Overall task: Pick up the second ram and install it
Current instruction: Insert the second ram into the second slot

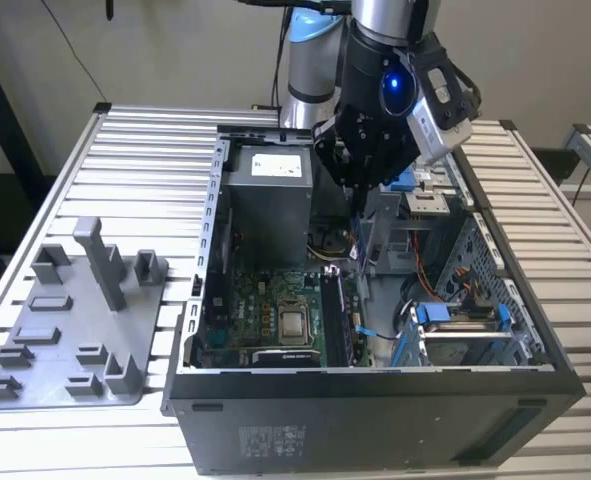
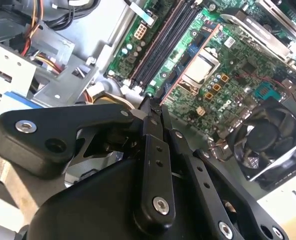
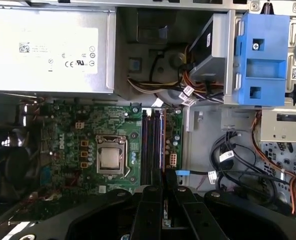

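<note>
A: Progress check. Is the stick picked up?
B: Looks so. The claw (image 1: 356, 192) hangs over the open computer case (image 1: 375, 420), fingers drawn together on a thin dark ram stick (image 1: 356, 235). The stick hangs straight down from the tips. I judge the pick-up done.
A: Seated?
B: Not yet, I'd say. The stick's lower edge sits clear above the circuit board (image 3: 87, 130), with no contact at the memory slots (image 3: 152, 145).
A: Where are the slots from the claw?
B: Below it and slightly to one side. In the first wrist view the long dark slots run straight out ahead of the fingertips, so the line-up is close but not finished.
A: Is the first stick in?
B: Cannot tell. The slots read dark and one may be filled.
A: Anything else nearby?
B: The power supply box (image 1: 265, 195) is just beside the claw, at about its height. The grey tray (image 1: 65, 330) is well apart from it, out on the tabletop (image 1: 135, 150) past the case wall.
A: What remains?
B: Only the seating into a slot
</note>
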Tool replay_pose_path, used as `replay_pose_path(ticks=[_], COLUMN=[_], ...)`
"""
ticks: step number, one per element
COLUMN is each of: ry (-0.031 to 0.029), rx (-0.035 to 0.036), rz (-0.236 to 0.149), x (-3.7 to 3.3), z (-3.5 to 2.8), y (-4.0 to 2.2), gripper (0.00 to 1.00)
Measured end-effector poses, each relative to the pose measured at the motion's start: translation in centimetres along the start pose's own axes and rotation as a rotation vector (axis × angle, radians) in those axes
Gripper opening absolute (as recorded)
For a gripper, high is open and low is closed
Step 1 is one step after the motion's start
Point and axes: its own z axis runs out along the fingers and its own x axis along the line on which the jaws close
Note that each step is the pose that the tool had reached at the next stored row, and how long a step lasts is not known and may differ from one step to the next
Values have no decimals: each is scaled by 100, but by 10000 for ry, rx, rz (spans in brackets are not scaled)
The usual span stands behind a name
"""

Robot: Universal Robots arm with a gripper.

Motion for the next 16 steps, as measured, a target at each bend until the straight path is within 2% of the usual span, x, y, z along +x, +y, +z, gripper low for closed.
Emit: replay_pose_path(ticks=[2,9,16], ry=[1,3,1], rx=[64,197,203], rz=[-1,-8,-12], x=[0,4,11], z=[20,119,245], y=[-2,-6,-15], gripper=[14,14,14])
